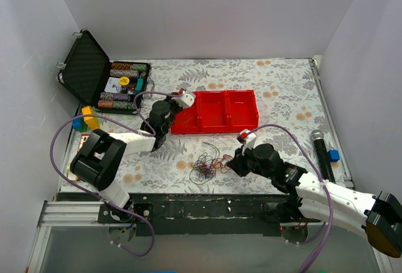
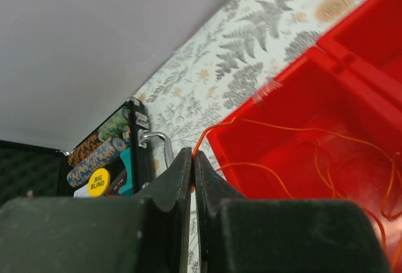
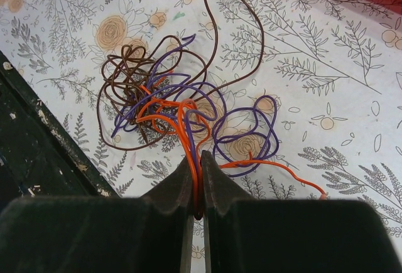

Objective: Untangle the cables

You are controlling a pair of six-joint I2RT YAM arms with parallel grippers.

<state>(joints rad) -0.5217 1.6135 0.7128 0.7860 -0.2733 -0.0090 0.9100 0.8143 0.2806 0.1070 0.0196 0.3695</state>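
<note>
Thin orange, purple and brown cables (image 3: 182,107), loosely tangled in a flat clump.

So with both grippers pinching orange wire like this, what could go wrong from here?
1. The right gripper is shut on an orange wire buried in the clump of purple and brown loops; pulling may tighten the knot instead of freeing it.
2. The left gripper pinches an orange strand lying across the red tray; it could snag on the rim or drag the tray.
</note>
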